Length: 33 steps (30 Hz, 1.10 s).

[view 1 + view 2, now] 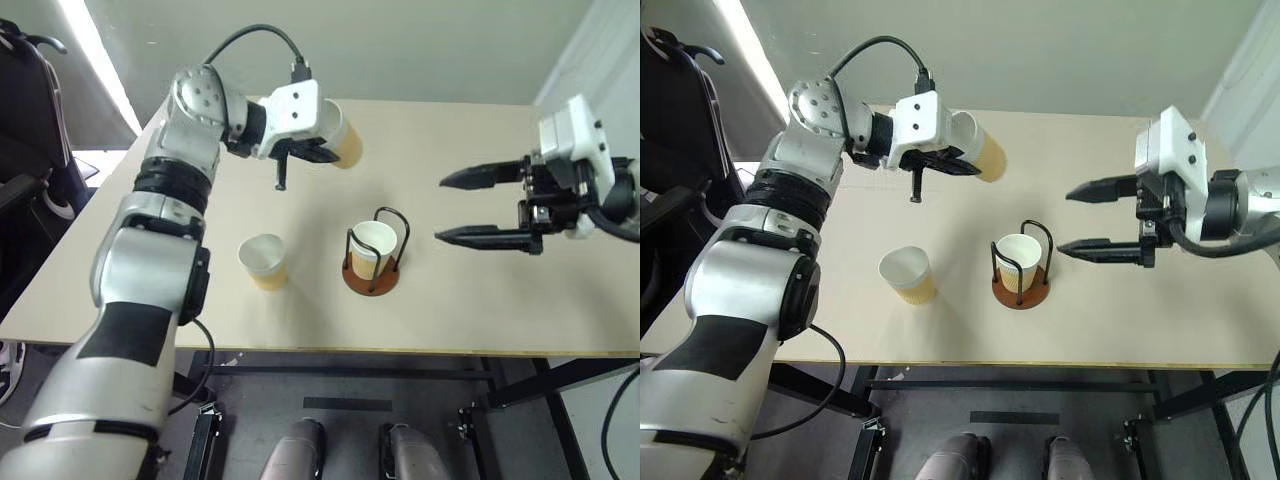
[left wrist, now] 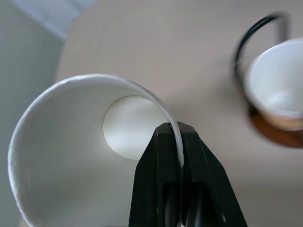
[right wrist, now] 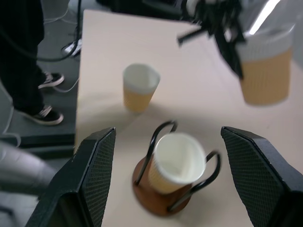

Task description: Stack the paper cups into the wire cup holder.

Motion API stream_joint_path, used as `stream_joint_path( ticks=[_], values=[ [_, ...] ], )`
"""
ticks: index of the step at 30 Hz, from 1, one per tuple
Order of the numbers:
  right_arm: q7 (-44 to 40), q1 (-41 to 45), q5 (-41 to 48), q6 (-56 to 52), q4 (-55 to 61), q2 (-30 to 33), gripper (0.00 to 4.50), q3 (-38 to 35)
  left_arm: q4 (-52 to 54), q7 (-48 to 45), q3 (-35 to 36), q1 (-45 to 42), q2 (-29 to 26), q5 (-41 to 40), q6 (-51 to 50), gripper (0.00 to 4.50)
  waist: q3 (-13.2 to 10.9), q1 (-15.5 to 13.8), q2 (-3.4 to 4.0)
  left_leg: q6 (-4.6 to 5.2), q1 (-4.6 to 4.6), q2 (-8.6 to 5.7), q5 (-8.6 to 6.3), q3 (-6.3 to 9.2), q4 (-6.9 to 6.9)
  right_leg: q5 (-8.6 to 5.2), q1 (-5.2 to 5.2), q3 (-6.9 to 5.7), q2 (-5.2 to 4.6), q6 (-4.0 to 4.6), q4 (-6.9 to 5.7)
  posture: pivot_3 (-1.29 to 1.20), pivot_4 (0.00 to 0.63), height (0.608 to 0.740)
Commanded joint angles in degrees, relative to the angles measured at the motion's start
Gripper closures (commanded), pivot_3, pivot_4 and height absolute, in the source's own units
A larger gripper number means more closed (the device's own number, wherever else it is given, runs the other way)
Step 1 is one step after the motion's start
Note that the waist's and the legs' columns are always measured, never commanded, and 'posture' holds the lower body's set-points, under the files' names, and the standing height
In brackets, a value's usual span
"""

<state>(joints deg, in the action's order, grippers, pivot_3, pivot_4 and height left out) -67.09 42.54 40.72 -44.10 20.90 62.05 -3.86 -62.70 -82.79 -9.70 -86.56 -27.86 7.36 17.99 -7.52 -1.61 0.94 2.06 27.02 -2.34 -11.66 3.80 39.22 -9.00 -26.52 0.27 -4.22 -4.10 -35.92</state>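
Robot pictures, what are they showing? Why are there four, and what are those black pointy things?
It is a robot with two arms. Two pictures come from cameras in its head, looking down at a table. The other two come from cameras on its wrists. The black pointy things are its fingers. The left gripper is pinching the rim of a paper cup held up in the air. The right gripper is open and empty. One cup already sits in the wire cup holder. Another cup stands on the table beside it.
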Motion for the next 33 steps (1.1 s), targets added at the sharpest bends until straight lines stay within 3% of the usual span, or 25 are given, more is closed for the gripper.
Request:
stream_joint_path(
  ticks=[1, 10, 14, 24, 33],
  values=[
    [-1.09, -1.02, -0.93, 1.44, 2.14, 2.43, 0.92, -2.28, 7.56, -8.42, 0.97, -1.10, -1.28, -5.69, -6.94, 4.48, 0.01, 0.04, -0.01, 0.02, -0.04, -0.04, -0.01, -0.05, -0.02, 0.00, 0.01, -0.03, 0.07, -0.01, 0.00, 0.00, 0.150, 0.740],
    [0.15, -3.10, -2.24, -1.40, 2.73, 5.26, 0.92, -1.17, 27.51, -9.71, -17.13, 1.76, -13.00, -27.67, -22.39, 4.48, 0.02, 0.25, -0.01, 0.11, -0.07, 0.03, -0.07, 0.00, 0.06, 0.01, 0.05, 0.00, -0.03, -0.04, -0.04, 0.00, 0.150, 0.740],
    [1.42, -3.44, -1.69, -3.66, 4.04, 5.41, 0.92, -1.56, 30.06, -9.71, -21.96, 1.00, -15.31, -32.86, -23.91, 4.48, 0.01, -0.02, 0.00, 0.12, -0.06, 0.03, -0.07, 0.19, 0.19, 0.03, 0.17, -0.01, -0.10, -0.07, -0.01, 0.00, 0.150, 0.740],
    [4.99, -4.46, 2.49, -8.86, 8.55, 5.41, 0.92, -6.02, 24.67, -9.71, -25.02, -0.61, -11.75, -32.06, -18.49, 4.48, 0.00, -0.14, 0.03, 0.27, -0.03, -0.01, -0.34, 0.19, 0.68, -0.03, 0.38, -0.10, -0.05, -0.19, 0.00, 0.00, 0.150, 0.740],
    [10.26, 4.75, 13.06, -16.95, 8.83, 6.81, 0.92, -11.88, 19.89, -9.71, -26.69, -1.20, -7.84, -32.17, -15.69, 4.48, -0.03, -0.18, 0.07, 0.32, -0.03, 0.00, -0.42, 0.15, 0.79, -0.11, 0.43, -0.02, -0.08, -0.30, 0.04, 0.00, 0.150, 0.740]
  ],
)
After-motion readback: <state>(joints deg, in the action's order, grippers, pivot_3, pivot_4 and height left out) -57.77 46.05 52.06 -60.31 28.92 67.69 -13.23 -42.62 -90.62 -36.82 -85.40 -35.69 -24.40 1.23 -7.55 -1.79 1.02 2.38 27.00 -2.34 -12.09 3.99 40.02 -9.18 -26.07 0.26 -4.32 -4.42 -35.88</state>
